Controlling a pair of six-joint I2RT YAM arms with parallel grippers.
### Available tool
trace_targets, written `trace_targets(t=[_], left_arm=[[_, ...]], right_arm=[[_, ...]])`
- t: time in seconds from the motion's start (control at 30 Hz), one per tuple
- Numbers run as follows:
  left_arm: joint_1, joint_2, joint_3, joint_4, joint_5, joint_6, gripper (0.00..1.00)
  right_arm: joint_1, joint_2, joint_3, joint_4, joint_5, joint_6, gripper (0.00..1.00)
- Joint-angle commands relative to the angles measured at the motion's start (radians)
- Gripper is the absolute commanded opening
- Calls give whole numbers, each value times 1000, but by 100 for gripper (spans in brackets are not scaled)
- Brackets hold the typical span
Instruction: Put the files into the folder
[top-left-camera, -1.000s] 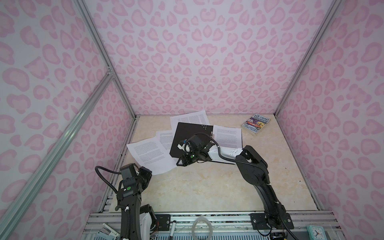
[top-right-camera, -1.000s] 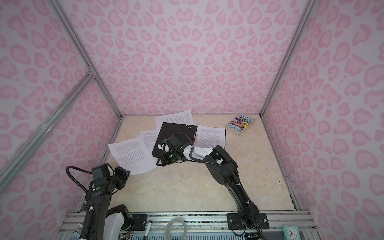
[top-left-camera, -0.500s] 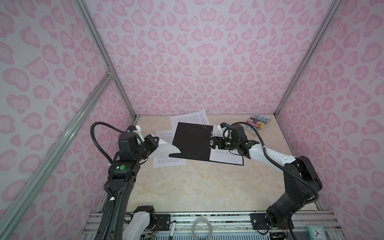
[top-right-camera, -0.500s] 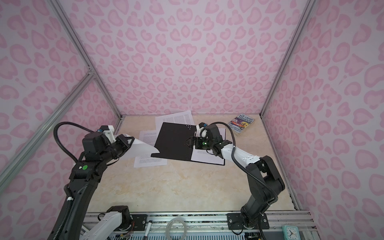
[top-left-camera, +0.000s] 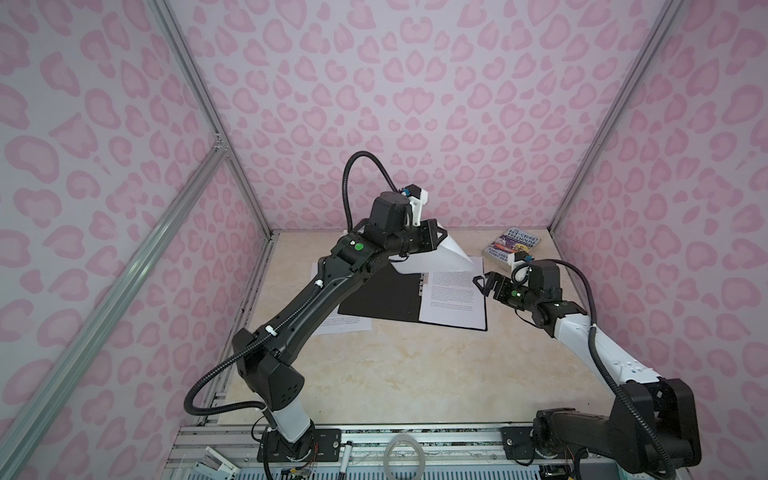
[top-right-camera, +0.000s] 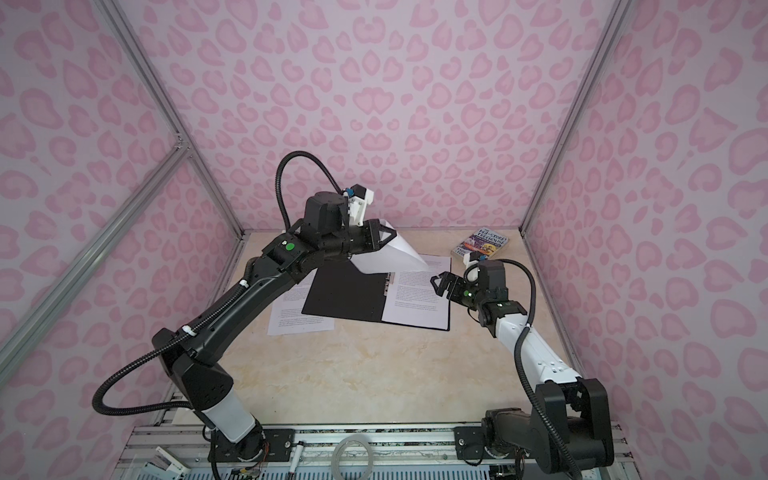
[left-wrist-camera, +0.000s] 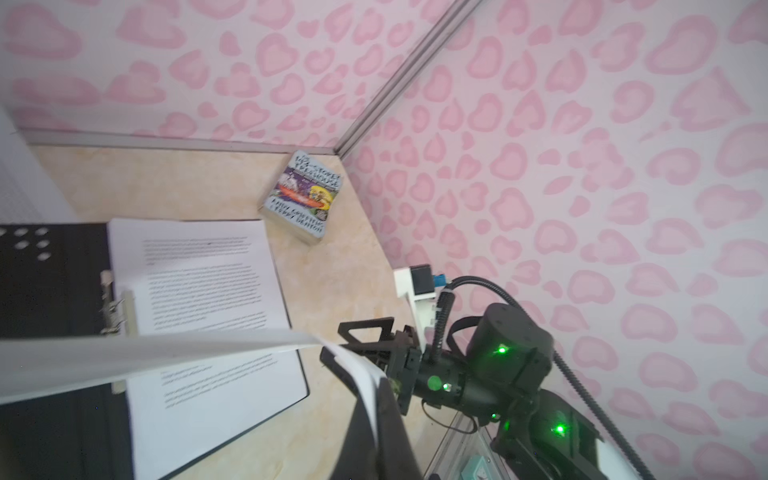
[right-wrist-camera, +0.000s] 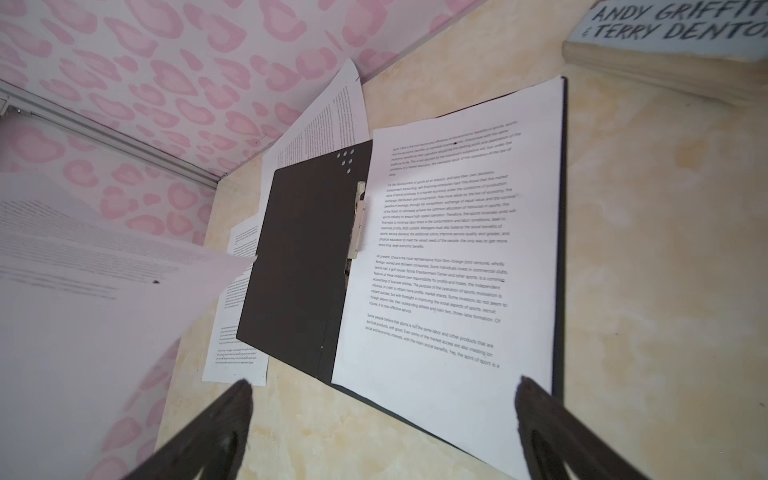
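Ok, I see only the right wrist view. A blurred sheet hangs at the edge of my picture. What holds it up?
Observer: The left gripper, shut on a corner of the sheet, above the open folder.
Operator: Where is its lowest tip, relative to my gripper?
Observer: Just beside the right gripper, near the folder's right edge; whether they touch, I cannot tell.
Operator: And the book, where does it lie?
Observer: The book lies flat in the far right corner of the table, cover up.

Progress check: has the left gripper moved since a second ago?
Yes: the left gripper went from left of the folder to above it, holding a sheet.
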Motion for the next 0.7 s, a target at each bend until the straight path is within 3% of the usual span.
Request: trace_targets(t=[0.0, 0.1, 0.37, 0.57, 0.67], left_arm=[[0, 22, 15, -7, 28, 2, 3], [19, -20, -118, 54, 19, -49, 4], [175, -57, -695, 453, 232, -359, 3], [260, 47, -865, 594, 315, -399, 3], [298, 80, -911, 615, 300, -383, 3]], right_arm=[[-53, -34, -29, -11, -1, 5, 97], [-85, -51, -47, 0, -6, 4, 97], [-49, -6, -15, -22, 31, -38, 98], [82, 110, 49, -28, 71, -78, 95], [114, 182, 65, 2, 69, -72, 93]])
